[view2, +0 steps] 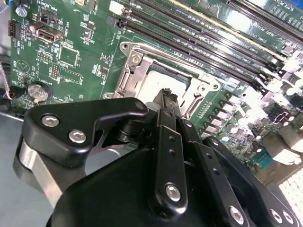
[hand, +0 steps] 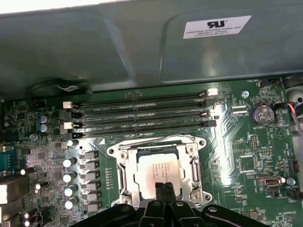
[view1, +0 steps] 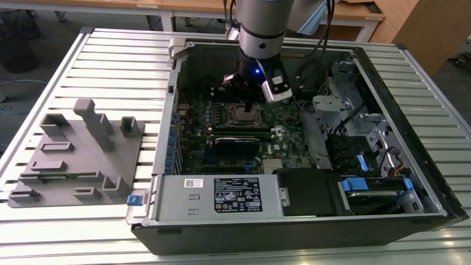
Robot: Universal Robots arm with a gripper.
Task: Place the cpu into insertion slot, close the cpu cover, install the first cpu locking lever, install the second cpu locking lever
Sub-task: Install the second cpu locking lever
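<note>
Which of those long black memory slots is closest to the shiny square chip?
The memory slot bordering the silver cpu cover around the cpu. The other three lie beyond it, toward the case wall.

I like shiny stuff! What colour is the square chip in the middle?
The cpu has a pale silver-grey metal top, framed by the silver cpu cover. It shows best in the first wrist view.
</note>
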